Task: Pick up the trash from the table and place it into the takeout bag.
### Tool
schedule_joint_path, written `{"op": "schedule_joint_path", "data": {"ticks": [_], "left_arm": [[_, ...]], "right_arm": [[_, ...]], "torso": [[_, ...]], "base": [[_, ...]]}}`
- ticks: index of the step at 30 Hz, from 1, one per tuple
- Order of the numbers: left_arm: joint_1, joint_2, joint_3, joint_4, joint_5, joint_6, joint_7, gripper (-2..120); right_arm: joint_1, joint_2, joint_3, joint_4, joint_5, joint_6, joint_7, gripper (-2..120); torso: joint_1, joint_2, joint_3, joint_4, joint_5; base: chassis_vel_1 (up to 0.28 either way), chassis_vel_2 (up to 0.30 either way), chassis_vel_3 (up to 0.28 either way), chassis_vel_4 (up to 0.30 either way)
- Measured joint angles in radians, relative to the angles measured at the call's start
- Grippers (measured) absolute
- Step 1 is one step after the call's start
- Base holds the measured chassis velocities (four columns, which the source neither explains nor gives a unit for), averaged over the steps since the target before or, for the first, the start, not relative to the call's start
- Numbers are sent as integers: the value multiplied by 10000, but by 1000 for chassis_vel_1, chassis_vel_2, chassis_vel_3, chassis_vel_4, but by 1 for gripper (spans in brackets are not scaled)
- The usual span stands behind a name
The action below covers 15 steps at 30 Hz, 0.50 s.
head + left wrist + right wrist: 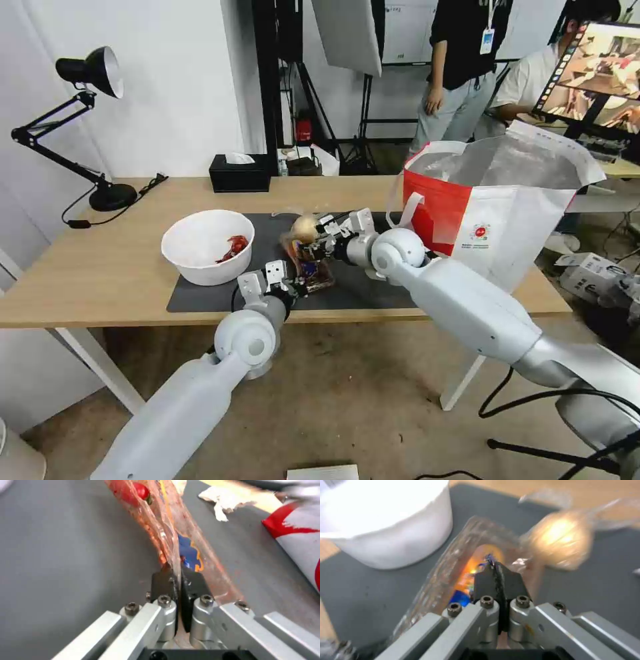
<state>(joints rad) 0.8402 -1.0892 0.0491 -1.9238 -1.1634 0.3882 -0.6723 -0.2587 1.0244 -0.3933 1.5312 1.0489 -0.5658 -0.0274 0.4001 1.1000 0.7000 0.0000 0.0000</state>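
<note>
Both tools clamp the soft clear food packet over the grey mat.

The left tool [176, 576] pinches the food packet [312, 268] at its near edge, the right tool [496, 576] at its far edge, fingers closed on plastic. Beside it sits the clear bag with beige lump [305, 229]. The white bowl [207, 247] holds red shell scraps [233, 247]. The takeout bag [493, 200] stands open on the counter [100, 267]. The left wrist view shows crumpled tissue [223, 501].

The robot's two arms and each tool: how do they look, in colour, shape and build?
Both arms have smooth silver-white shells with round ball-like joints; a black cable hangs near the right arm's base. The left tool and right tool each have bare aluminium linkage bars, hex-socket screws and two narrow black fingers.
</note>
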Motion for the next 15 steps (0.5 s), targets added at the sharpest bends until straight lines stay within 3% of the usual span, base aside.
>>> {"op": "schedule_joint_path", "data": {"ticks": [9, 11, 15], "left_arm": [[660, 627, -761, -1063, -576, -164, -179, 0], [1069, 885, -1168, -1727, -706, -267, -118, 0], [1390, 1107, -1439, -2394, -740, -371, -95, 0]], "right_arm": [[-1508, -1818, 1500, 2261, -163, 395, 128, 3], [-2731, -2585, 2424, 3355, -535, 1005, 167, 17], [-4403, -3173, 3645, 4353, -1135, 1805, 177, 26]], "torso": [[0, 0, -1, -3, 1], [-1, 1, -2, 0, 0], [-2, 2, -2, 1, 4]], "base": [[0, 0, 0, 0], [0, 0, 0, 0], [0, 0, 0, 0]]}}
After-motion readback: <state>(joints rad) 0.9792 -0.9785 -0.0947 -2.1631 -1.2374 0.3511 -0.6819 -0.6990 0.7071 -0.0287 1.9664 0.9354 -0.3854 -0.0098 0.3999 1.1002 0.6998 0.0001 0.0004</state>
